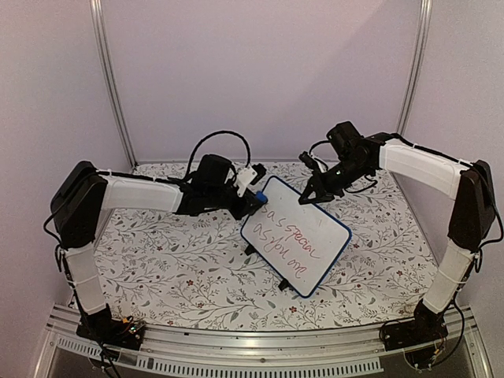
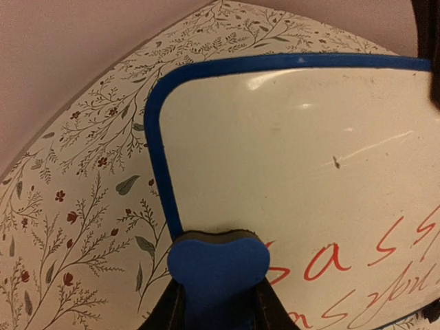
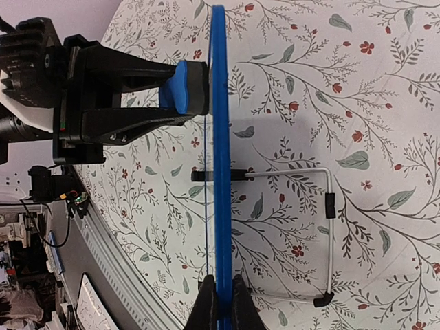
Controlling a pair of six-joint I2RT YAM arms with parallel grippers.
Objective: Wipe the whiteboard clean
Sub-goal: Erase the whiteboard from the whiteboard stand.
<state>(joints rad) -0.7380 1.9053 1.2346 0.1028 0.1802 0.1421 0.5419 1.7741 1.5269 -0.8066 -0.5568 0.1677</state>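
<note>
The whiteboard [image 1: 323,236], blue-framed and carrying red handwriting, stands tilted on its black feet at mid-table. My left gripper [image 1: 252,197] is shut on a blue eraser block [image 1: 260,194]. The eraser's dark face presses on the board's surface at the upper left corner, right beside the first red letter. In the left wrist view the eraser [image 2: 216,265] sits between my fingers against the whiteboard [image 2: 309,137]. My right gripper [image 1: 309,198] is shut on the board's top frame edge. The right wrist view shows the whiteboard [image 3: 218,137] edge-on, clamped by that gripper [image 3: 220,299], with the eraser [image 3: 182,86] on its front.
A floral cloth [image 1: 181,260] covers the table. A wire stand [image 3: 330,206] props the board from behind. Plain walls close in the back and sides. A metal rail [image 1: 260,346] runs along the near edge between the arm bases.
</note>
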